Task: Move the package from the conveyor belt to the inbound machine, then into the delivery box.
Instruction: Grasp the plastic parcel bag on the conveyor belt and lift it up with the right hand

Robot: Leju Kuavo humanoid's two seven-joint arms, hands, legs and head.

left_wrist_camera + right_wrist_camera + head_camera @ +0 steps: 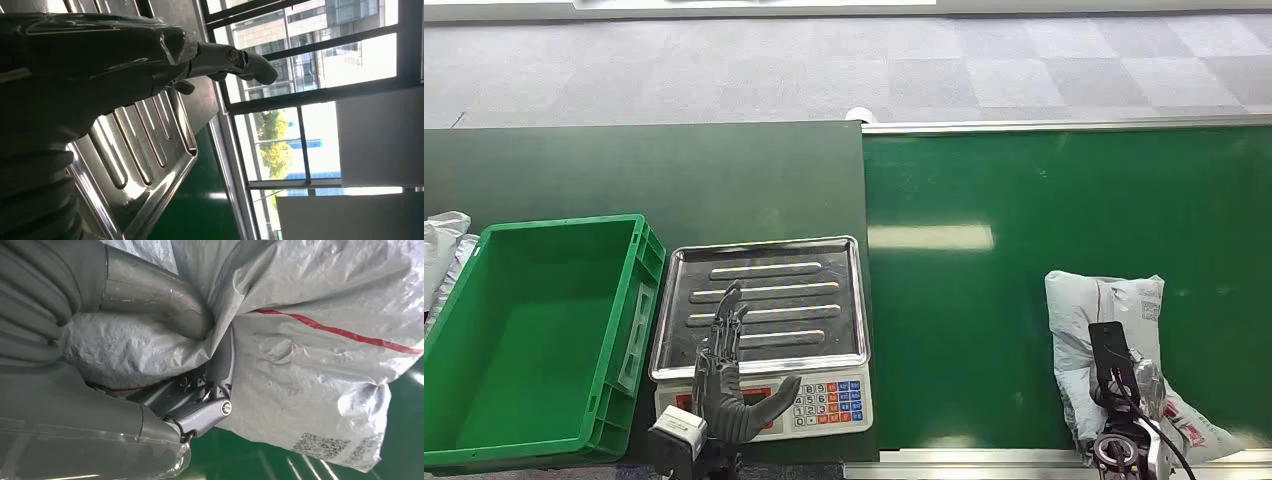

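A grey plastic package (1109,320) with a printed label lies on the green conveyor belt (984,300) at the near right. My right hand (1124,385) lies on its near end. Up close, the thumb and the fingers (205,412) pinch a fold of the package (310,340), with the hand (90,410) pressed against it. The inbound machine is a scale with a ribbed steel tray (824,270) and a keypad, left of the belt. My left hand (724,385) hovers over the scale's near edge, fingers stretched out and holding nothing. From its wrist, the hand (100,65) hangs above the tray (150,170).
A green delivery box (484,400) with nothing in it stands left of the scale. Grey bags (444,245) lie at the far left edge. The belt's metal rim (984,458) runs along the near side. Windows fill the background of the left wrist view.
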